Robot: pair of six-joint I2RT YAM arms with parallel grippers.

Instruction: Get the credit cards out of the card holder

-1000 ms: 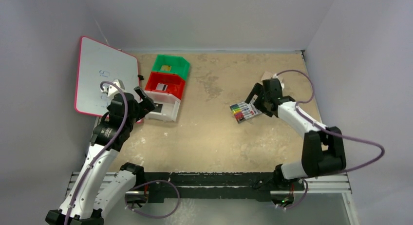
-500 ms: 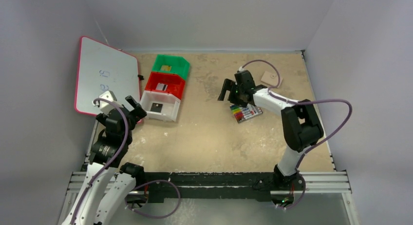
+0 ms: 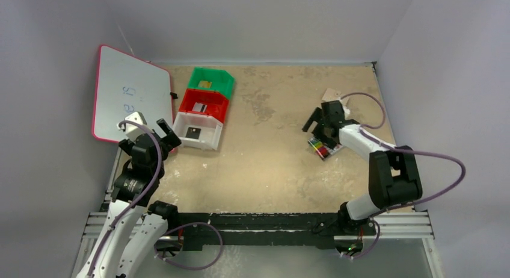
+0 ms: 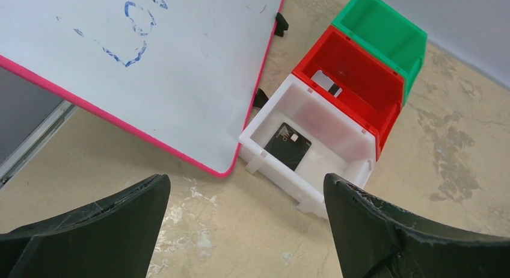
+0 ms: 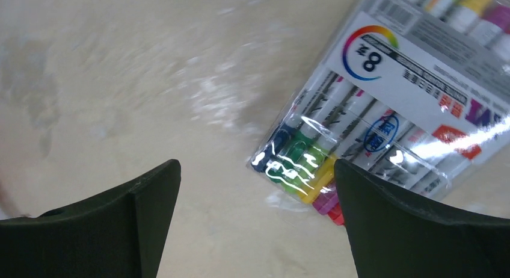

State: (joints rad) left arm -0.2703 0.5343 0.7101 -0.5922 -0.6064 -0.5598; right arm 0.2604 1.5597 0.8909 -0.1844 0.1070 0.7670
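1. Marker pack [image 5: 385,103]: the label bears a figure 8 inside a rainbow ring. We cannot read the smaller print.
2. Whiteboard [image 4: 150,79], pink frame: blue handwriting, cropped; we cannot read it.
3. Credit cards: black card [image 4: 287,147] lies in the white bin [image 4: 304,191]. Pale striped card [image 4: 326,83] lies in the red bin [image 4: 367,73]. Gold card [image 3: 205,84] lies in the green bin [image 4: 385,31].
4. Card holder [image 3: 330,95]: we take it to be the small tan flat piece at the far right of the table [image 3: 264,163], just behind the right arm, partly hidden.
5. Left gripper [image 4: 246,180]: fingers wide apart, holding nothing, above the whiteboard's corner and the white bin.
6. Right gripper [image 5: 257,165]: fingers wide apart, holding nothing, just above the pack's coloured-cap end.

Changes since half a second ago: the right gripper has swung rightward. The pack now lies nearer the right edge and is turned. The tan piece was in full view then. The left gripper is nearly unmoved.
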